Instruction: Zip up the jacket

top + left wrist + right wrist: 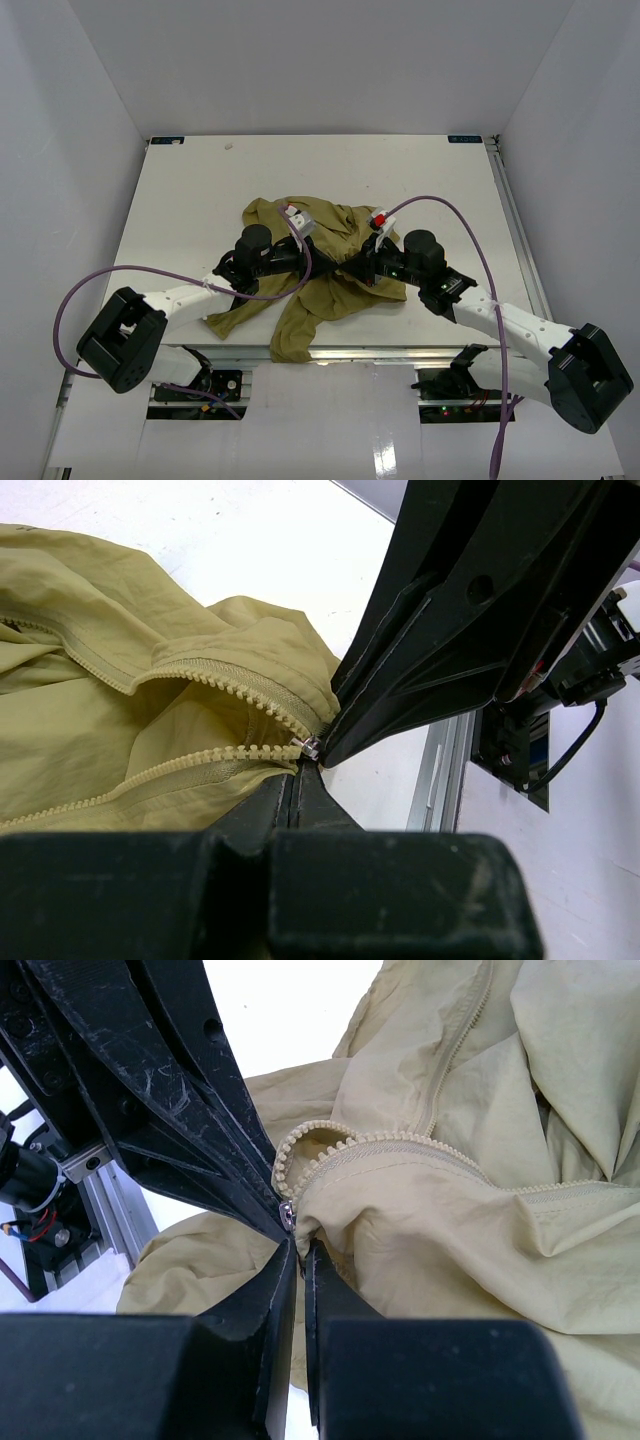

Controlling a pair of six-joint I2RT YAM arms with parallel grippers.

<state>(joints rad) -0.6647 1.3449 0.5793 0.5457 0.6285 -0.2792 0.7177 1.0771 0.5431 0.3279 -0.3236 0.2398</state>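
The soft olive-green thin cloth jacket (335, 225) lay crumpled at the centre of the white desk (200, 190), with one part trailing toward the frame's bottom. The left claw (298, 780) and right claw (301, 1255) were each pinched together, meeting at the small metal slider (312, 745) and seemingly nipping cloth there. Light, limp and slippery, the jacket would likely bunch, so the hem is best held taut below the slider.

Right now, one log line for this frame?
step: zip jacket | left gripper: shut, tip at slider | right gripper: shut, tip at slider | zipper: open, teeth rows apart | jacket: crumpled on table
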